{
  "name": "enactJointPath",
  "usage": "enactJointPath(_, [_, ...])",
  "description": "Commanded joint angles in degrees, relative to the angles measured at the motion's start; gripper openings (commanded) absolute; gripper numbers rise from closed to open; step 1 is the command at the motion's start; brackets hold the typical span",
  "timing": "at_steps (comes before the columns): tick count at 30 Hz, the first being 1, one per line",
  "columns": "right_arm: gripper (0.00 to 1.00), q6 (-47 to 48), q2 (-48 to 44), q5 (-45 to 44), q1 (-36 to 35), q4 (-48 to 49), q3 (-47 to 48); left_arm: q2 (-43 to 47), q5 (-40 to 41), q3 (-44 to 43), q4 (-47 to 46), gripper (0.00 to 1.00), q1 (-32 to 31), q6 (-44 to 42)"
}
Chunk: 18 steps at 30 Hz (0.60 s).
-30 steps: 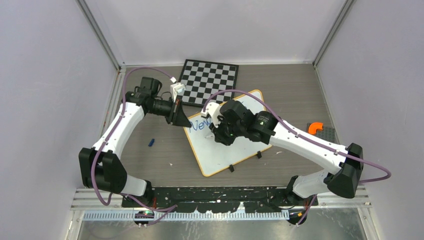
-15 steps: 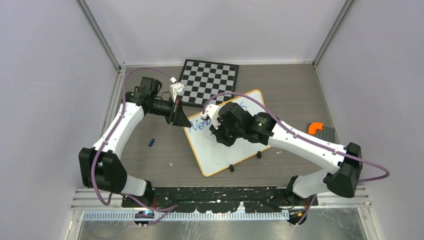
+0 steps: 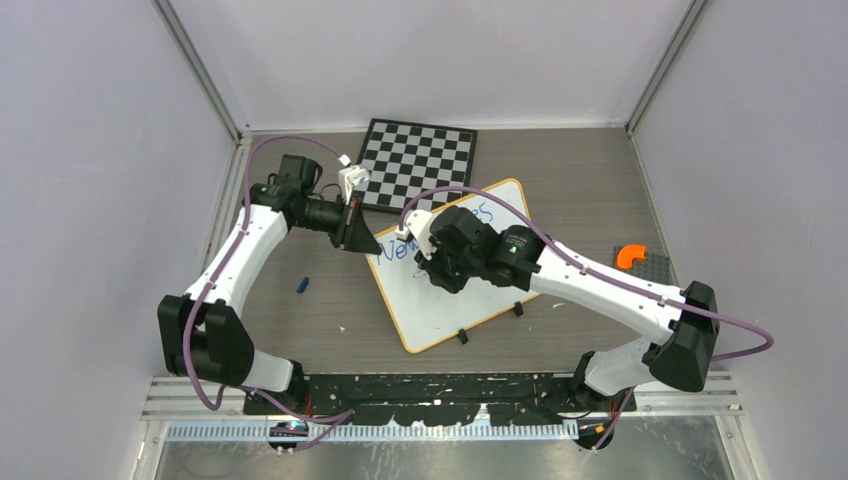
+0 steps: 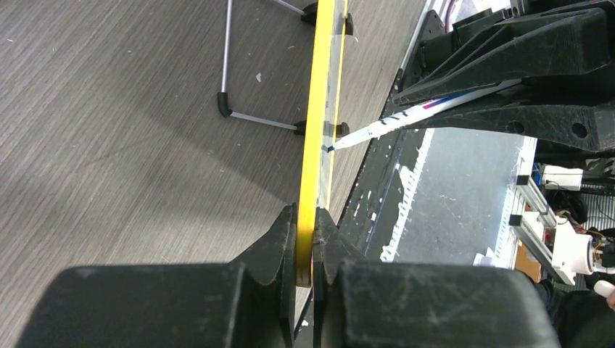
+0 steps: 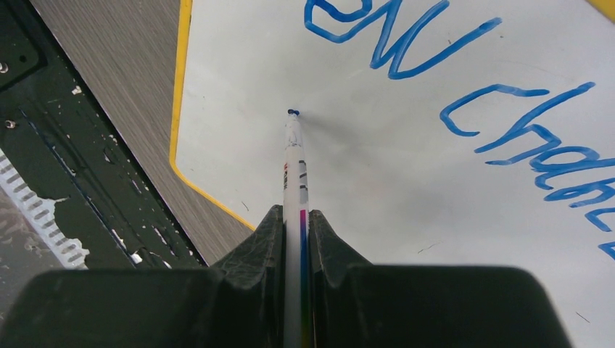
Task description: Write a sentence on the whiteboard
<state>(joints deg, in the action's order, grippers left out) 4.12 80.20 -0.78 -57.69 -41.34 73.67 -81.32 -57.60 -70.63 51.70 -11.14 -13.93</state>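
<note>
The whiteboard [image 3: 440, 310], white with an orange rim, lies tilted at the table's middle with blue writing [image 5: 391, 43] along its upper part. My left gripper [image 3: 370, 243] is shut on the board's left corner; in the left wrist view the jaws [image 4: 305, 239] pinch the yellow rim [image 4: 317, 109] edge-on. My right gripper [image 3: 432, 263] is over the board's left half, shut on a white marker [image 5: 294, 174]. The marker's blue tip [image 5: 292, 113] touches or nearly touches the board [image 5: 435, 210] below the first word. The marker also shows in the left wrist view [image 4: 406, 116].
A black-and-white chessboard [image 3: 418, 160] lies behind the whiteboard. A small blue cap [image 3: 301, 285] lies on the table left of the board. An orange piece [image 3: 630, 255] on a grey plate [image 3: 657, 268] sits at the right edge. The board's wire stand [image 4: 226, 58] rests on the table.
My right arm has shifted slightly left with the marker, uncovering more blue writing at the board's upper right. The left arm and the board have not moved.
</note>
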Motion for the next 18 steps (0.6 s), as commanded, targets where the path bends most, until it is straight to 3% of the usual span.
enactJointPath(1, [0.0, -0.67, 1.65, -1.7, 0.08, 3.51, 1.89, -0.07, 3.86, 0.57, -2.26, 0.0, -0.26, -0.76])
enactJointPath(18, [0.0, 1.28, 1.98, -0.06, -1.02, 2.49, -0.81, -0.77, 3.81, 0.23, -1.98, 0.0, -0.2, -1.24])
